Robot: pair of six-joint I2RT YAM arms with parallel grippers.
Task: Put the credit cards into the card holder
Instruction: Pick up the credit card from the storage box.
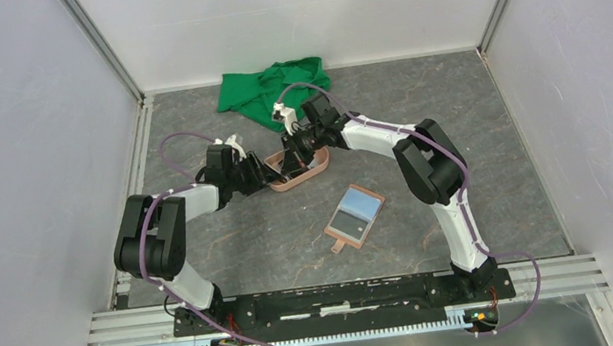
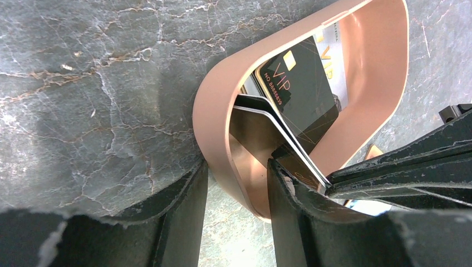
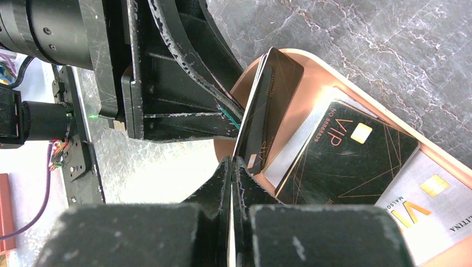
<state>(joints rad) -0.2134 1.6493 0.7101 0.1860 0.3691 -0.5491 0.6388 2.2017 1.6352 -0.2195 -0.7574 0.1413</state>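
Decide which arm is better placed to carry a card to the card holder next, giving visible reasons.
Right. The right gripper is shut on a black card tipped on edge in the pink tray, and the open card holder lies nearer that arm. The left gripper only straddles the tray's rim.

A grey, marble-veined table (image 1: 473, 117) fills the middle of the top view, walled by pale panels at left, right and the top of the frame. A crumpled green cloth (image 1: 271, 89) lies at upper centre, against the far edge. Just below it, near the centre, sits a salmon-pink oval tray (image 1: 313, 170). Lower right of the tray, apart from it, an open tan wallet (image 1: 356, 216) lies flat, its tab pointing lower left
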